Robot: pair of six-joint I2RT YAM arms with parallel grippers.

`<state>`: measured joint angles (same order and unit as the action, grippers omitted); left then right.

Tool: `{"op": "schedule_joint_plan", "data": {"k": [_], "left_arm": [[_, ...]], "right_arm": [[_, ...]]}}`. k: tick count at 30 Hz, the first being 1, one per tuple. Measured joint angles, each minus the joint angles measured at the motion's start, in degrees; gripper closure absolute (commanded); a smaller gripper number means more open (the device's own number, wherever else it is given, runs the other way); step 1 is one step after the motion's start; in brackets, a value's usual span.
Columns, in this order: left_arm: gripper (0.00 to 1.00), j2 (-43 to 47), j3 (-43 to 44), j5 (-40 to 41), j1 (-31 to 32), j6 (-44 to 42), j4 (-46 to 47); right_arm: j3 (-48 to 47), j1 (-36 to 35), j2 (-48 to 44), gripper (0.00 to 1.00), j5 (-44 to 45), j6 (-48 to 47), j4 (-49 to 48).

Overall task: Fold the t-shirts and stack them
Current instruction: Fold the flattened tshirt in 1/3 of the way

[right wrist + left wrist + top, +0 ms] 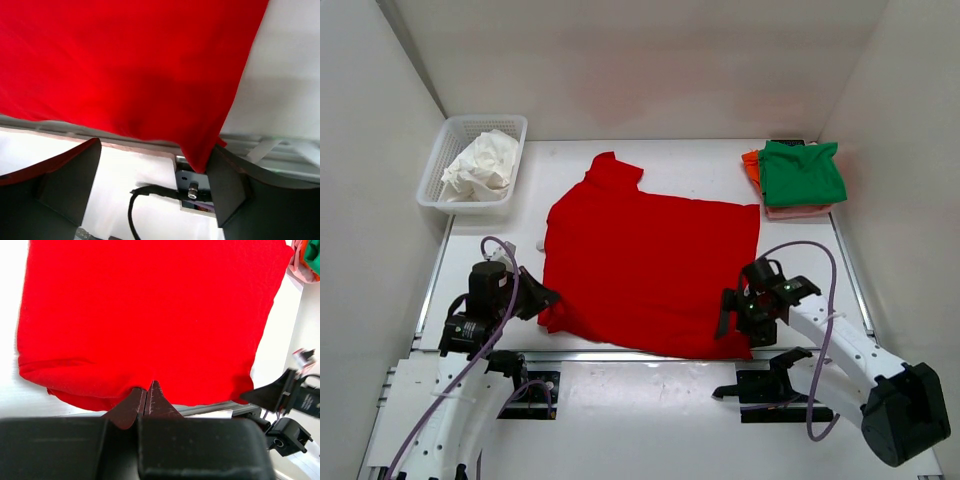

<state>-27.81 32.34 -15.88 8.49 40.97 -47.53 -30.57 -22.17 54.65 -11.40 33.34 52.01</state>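
The left gripper [148, 391] has its jaws pressed together, tips meeting on the near hem of the red t-shirt [650, 265], with a small pucker of cloth right at the tips; from those jaws the shirt spreads flat away across the table [800, 262], most of it ahead and to their right, and a doubled-over bit of hem lies just to their left; the right gripper [155, 146] has its jaws wide apart and clamped on nothing; the shirt's near right corner hangs down between them, just beside the inner face of the finger [227, 182] on the right of that wrist view, while the opposite finger stands below the cloth edge and apart from it; the rest of the red cloth fills the view ahead of these jaws; seen from above, the two grippers sit at the shirt's two near corners, the left at the left one, the right at the right one, with the body of the shirt between them and its near hem along the table's near edge; well ahead of the right jaws lies a stack with the green t-shirt [802, 172] folded on top, the orange t-shirt [751, 165] and the pale pink t-shirt [798, 211] showing at its edges beneath; well ahead of the left jaws, a little to their left, stands a white basket [485, 119] holding a crumpled white cloth [480, 168].
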Motion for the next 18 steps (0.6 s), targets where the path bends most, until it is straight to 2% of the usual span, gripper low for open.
{"op": "schedule_joint_plan", "data": {"k": [1, 2, 4, 6, 7, 13, 18], "left_arm": [[1.00, -0.02, 0.00, -0.02, 0.00, 0.00, 0.00], [1.00, -0.11, 0.00, -0.02, 0.02, 0.00, 0.00], [1.00, -0.24, 0.00, -0.04, 0.04, 0.02, 0.02], [1.00, -0.33, 0.00, -0.07, 0.11, 0.02, 0.07], [1.00, -0.37, 0.02, -0.13, 0.13, 0.02, 0.13], [1.00, -1.64, 0.92, -0.17, 0.15, 0.02, 0.28], [1.00, -8.44, 6.10, -0.28, -0.15, -0.37, 2.27]], "right_arm": [[0.98, -2.03, -0.79, 0.26, 0.26, 1.46, 0.24], [1.90, -3.78, -1.57, 0.37, 0.63, 2.73, 0.52], [2.99, -6.93, -2.75, 0.44, 1.38, 5.20, 1.51], [3.19, -8.87, -3.37, 0.86, 1.57, 7.17, 2.19], [3.19, -8.92, -3.43, 0.99, 1.36, 7.72, 2.08], [3.23, -5.31, -3.45, 1.00, 0.31, 8.02, 2.08], [1.77, 2.86, -3.17, 1.00, -2.69, 3.26, 3.37]]}}
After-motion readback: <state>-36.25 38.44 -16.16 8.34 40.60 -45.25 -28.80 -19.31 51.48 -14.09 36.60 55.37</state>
